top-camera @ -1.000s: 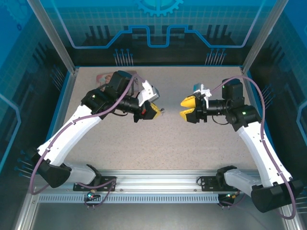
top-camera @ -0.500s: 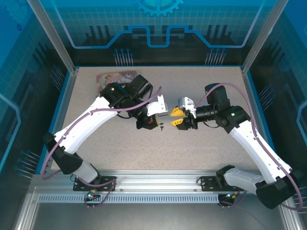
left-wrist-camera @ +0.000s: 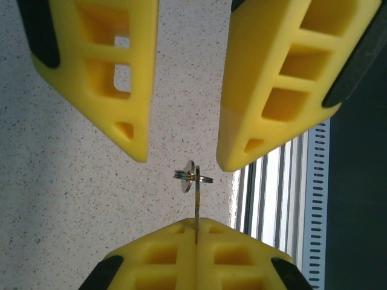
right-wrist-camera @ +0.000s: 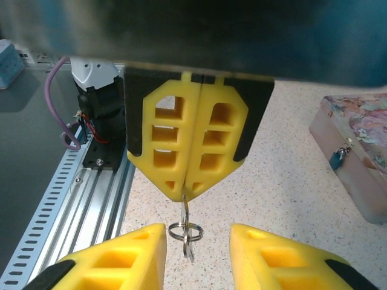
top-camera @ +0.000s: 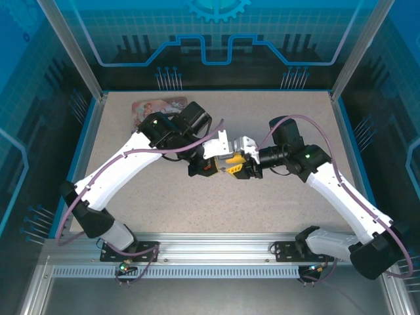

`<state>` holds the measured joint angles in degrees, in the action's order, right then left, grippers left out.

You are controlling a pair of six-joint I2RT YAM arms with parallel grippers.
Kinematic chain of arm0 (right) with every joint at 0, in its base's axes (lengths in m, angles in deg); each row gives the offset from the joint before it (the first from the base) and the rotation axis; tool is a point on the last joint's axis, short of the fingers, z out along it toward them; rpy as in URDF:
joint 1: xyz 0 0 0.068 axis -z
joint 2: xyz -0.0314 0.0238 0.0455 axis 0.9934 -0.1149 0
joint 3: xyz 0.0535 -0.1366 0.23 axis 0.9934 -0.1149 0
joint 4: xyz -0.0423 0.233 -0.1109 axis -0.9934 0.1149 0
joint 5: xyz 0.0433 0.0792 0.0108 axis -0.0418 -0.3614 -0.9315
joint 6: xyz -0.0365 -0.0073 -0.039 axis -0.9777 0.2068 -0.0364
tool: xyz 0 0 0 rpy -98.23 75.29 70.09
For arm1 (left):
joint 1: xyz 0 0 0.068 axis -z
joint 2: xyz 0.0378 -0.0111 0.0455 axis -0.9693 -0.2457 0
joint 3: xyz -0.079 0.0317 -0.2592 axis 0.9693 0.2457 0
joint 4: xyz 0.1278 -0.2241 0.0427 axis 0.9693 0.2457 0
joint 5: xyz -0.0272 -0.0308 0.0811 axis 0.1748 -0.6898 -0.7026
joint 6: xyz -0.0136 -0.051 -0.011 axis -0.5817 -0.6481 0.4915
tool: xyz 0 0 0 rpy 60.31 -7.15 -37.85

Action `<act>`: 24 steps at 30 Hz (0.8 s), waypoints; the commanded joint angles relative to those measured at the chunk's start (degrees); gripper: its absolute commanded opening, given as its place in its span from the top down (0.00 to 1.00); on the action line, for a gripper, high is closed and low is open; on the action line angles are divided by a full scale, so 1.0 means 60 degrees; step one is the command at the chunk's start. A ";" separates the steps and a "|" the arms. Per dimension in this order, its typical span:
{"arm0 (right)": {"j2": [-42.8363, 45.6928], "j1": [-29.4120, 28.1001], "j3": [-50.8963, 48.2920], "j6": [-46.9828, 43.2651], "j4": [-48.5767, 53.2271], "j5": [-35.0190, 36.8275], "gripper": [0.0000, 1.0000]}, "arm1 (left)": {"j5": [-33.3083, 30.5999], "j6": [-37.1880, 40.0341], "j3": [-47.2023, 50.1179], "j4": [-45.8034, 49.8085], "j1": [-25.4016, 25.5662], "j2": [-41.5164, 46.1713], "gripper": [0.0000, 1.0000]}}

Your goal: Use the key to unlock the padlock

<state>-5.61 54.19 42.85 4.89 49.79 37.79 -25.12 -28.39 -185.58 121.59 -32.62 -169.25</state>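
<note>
Padlock [right-wrist-camera: 334,158], right wrist view: blue body, hanging on the front face of the pink illustrated tin [right-wrist-camera: 363,136], off to the right and well apart from both grippers. Same view: left gripper [right-wrist-camera: 184,192] jaws fully closed, pinching one end of the key [right-wrist-camera: 185,211], with the key ring [right-wrist-camera: 181,230] dangling just below the tips. Right gripper [right-wrist-camera: 196,235] jaws partly open, holding nothing, one finger on either side of the ring. Left wrist view: left gripper [left-wrist-camera: 196,225] clamped on the key [left-wrist-camera: 196,205], which is seen edge-on with the ring at its free end. Right gripper [left-wrist-camera: 184,156] is partly open just beyond, fingertips flanking the ring without touching it. Slotted rail [left-wrist-camera: 284,181] on the right. Top view: left gripper [top-camera: 220,165] and right gripper [top-camera: 237,165] meet tip to tip over mid-table [top-camera: 275,118]. Tin [top-camera: 157,106] sits at the far-left corner.
</note>
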 commanded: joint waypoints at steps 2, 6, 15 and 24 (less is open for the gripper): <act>-0.0082 -0.0169 -0.0172 0.0150 -0.0111 -0.0190 0.69 | -0.0075 0.0242 -0.0261 0.0197 0.0070 -0.0090 1.00; -0.0182 -0.0221 -0.0164 0.0212 -0.0084 -0.0326 0.74 | -0.0075 0.0242 -0.0261 0.0154 0.0073 -0.0104 1.00; -0.0349 -0.0316 -0.0106 0.0303 -0.0040 -0.0556 0.78 | -0.0104 0.0229 -0.0231 0.0059 0.0079 -0.0096 1.00; 0.0208 0.0053 -0.0726 0.0773 -0.1010 -0.1185 0.75 | -0.0031 0.0171 0.0316 -0.0538 0.0073 0.0291 1.00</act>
<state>-6.05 54.12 39.94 7.77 46.44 33.22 -25.74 -28.39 -184.78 120.81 -32.58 -169.19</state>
